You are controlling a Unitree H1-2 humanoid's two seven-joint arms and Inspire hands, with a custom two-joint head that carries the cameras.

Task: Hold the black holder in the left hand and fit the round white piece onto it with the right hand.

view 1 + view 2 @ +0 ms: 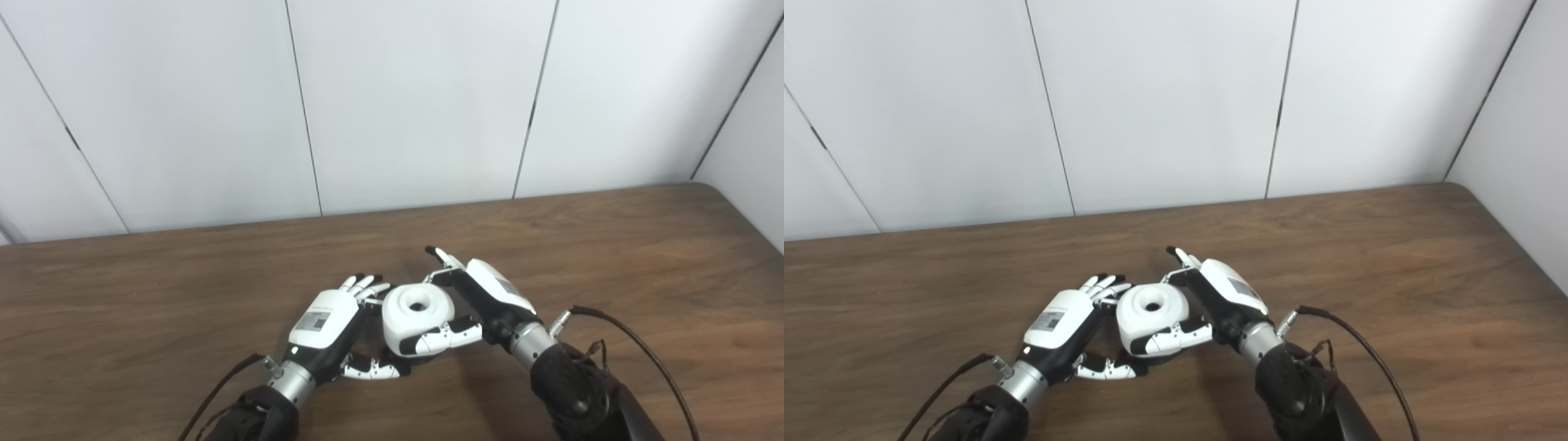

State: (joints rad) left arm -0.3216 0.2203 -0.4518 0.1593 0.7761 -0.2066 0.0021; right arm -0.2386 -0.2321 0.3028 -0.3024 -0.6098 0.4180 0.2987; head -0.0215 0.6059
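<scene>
A brown wooden table fills the lower part of both views, with a white panel wall behind its far edge. Both arms come in over the near edge, and the two hands meet close to the middle of that edge.

The round white piece sits between the two hands. It is fat and smooth, like a small doughnut, and the hole in its top faces up.

The right hand holds this piece. Its thumb lies across the near side of the piece and touches it. Its fingers reach around the far side, and their dark tips stick out past the piece toward the wall. So the right hand is partly closed around the white piece.

The left hand is just beside the piece on the other side. Its back faces up, with a small grey label on it. Its fingers curl toward the piece, and their tips are at its left side. Its thumb lies low, near the near edge of the table, and points toward the underside of the piece.

Something dark shows under the white piece, just by that thumb. It may be the black holder, but most of it is hidden. I cannot tell if the left hand really grips it, or if the white piece is already sitting on it.

A black cable loops out from the right wrist.
</scene>
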